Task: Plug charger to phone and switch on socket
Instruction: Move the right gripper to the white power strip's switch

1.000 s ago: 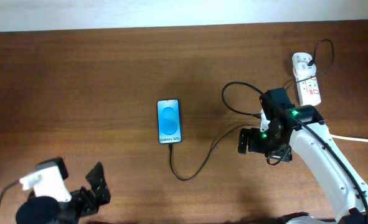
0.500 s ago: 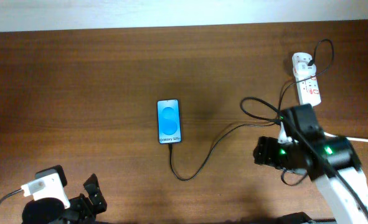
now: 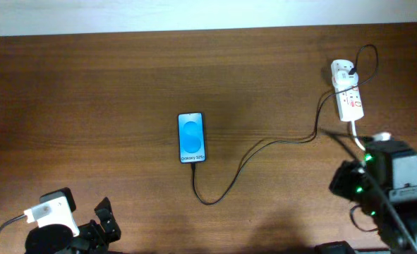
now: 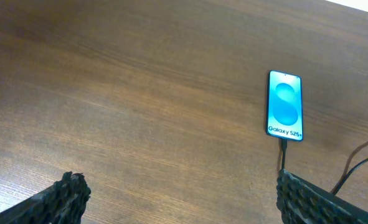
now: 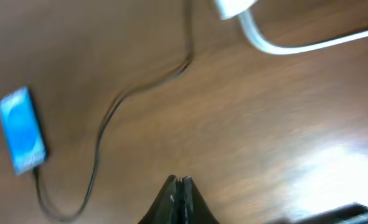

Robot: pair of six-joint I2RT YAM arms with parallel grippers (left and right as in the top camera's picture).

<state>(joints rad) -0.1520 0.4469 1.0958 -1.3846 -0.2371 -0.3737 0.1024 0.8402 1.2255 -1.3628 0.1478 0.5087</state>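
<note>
Right claw point(image 5: 179, 198) clenched, empty | left claw point(image 4: 182, 200) released | charger point(image 4: 282, 155) runs from phone point(image 4: 285, 104) to socket point(image 3: 348, 95)

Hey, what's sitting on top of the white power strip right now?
A white plug adapter sits on the power strip's far end, with the black charger cable leaving it. The outlet under the adapter is covered.

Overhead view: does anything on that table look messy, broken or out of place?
Nothing stands out. The phone lies flat and straight, screen lit. The charger cable meets its lower edge, curls once, then runs slack across the wood to the socket near the right edge. No spill or damage shows.
</note>
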